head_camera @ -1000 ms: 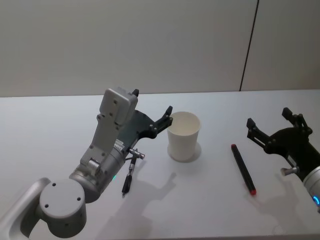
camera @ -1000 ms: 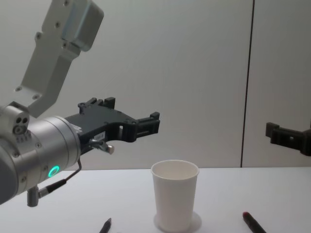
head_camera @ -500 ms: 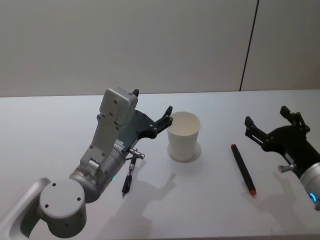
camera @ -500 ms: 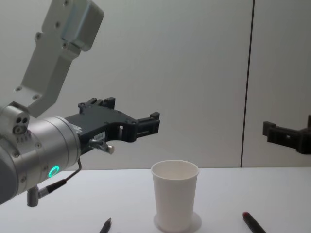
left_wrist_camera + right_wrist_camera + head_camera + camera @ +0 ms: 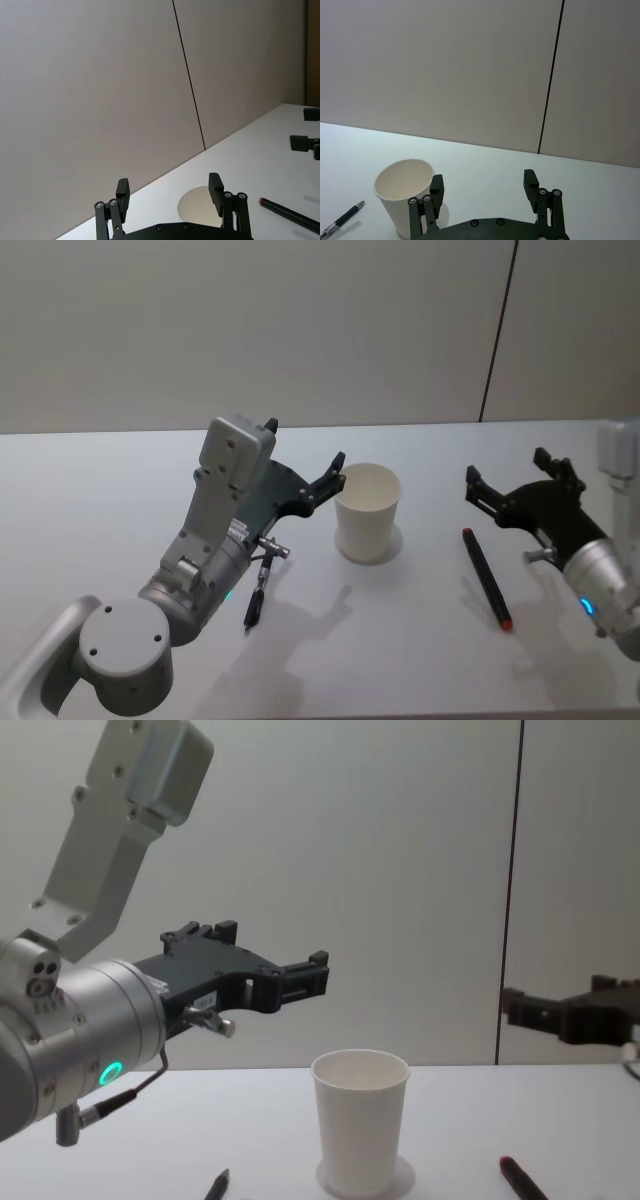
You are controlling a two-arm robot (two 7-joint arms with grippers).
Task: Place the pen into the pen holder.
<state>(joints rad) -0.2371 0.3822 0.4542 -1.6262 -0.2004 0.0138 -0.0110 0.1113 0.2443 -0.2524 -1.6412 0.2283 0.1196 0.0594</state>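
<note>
Hovering over worktop [image 5: 100, 490], right gripper [image 5: 507, 468] wide open, empty, near red-tipped pen [image 5: 485, 577] lying right of paper-cup pen holder [image 5: 367, 512]. Left gripper [image 5: 169, 180] open, empty, beside cup rim. Likely reach step; next: descend, align jaws across pen, close.

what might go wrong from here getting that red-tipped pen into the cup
1. The red-tipped pen lies flat on the table, so the open right hand, raised near it, may pinch it off-centre or skid it away.
2. The pen holder is a light paper cup standing unheld; a pen tip catching its rim could tip it.
3. The open left hand hangs close to that rim and might knock it.
</note>
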